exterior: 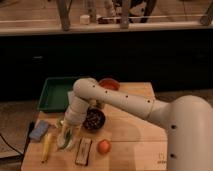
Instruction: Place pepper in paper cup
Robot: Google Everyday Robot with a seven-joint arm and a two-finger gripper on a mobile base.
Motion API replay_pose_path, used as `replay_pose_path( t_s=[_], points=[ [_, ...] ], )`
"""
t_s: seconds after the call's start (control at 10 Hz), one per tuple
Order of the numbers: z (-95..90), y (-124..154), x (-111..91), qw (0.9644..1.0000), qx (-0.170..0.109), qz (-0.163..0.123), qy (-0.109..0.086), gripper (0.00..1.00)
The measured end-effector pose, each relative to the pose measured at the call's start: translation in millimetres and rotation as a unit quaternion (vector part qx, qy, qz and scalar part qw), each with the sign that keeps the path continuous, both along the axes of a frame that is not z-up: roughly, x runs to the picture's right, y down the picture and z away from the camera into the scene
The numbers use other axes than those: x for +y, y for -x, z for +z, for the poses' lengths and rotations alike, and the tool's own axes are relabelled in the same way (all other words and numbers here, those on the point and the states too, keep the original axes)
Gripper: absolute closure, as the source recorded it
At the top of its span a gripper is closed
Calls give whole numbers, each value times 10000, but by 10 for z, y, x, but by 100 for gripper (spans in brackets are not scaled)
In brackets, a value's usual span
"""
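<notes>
My gripper (67, 134) hangs at the front left of the wooden table (135, 135), pointing down right over the pale paper cup (66, 142). The cup stands between the banana and the dark bowl, and the gripper partly covers it. A small green shape, the pepper (61, 141), shows at the cup's mouth just under the gripper. I cannot tell whether it is held or lying in the cup.
A dark bowl (93, 120) stands just right of the gripper. A yellow banana (47, 146) and a blue sponge (39, 130) lie to the left. An orange fruit (104, 146) and a dark bar (83, 151) are in front. A green tray (54, 95) and a red bowl (109, 84) are behind.
</notes>
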State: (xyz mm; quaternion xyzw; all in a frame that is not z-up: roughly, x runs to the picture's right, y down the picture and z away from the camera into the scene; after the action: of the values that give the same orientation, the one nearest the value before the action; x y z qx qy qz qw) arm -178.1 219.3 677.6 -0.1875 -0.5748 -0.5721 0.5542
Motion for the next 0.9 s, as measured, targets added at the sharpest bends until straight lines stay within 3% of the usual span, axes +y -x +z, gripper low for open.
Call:
replay_pose_path(
  t_s=[0.2, 0.9],
  points=[
    [10, -5, -5, 10000, 10, 4, 18, 20],
    [89, -26, 11, 9999, -28, 37, 136, 20]
  ],
)
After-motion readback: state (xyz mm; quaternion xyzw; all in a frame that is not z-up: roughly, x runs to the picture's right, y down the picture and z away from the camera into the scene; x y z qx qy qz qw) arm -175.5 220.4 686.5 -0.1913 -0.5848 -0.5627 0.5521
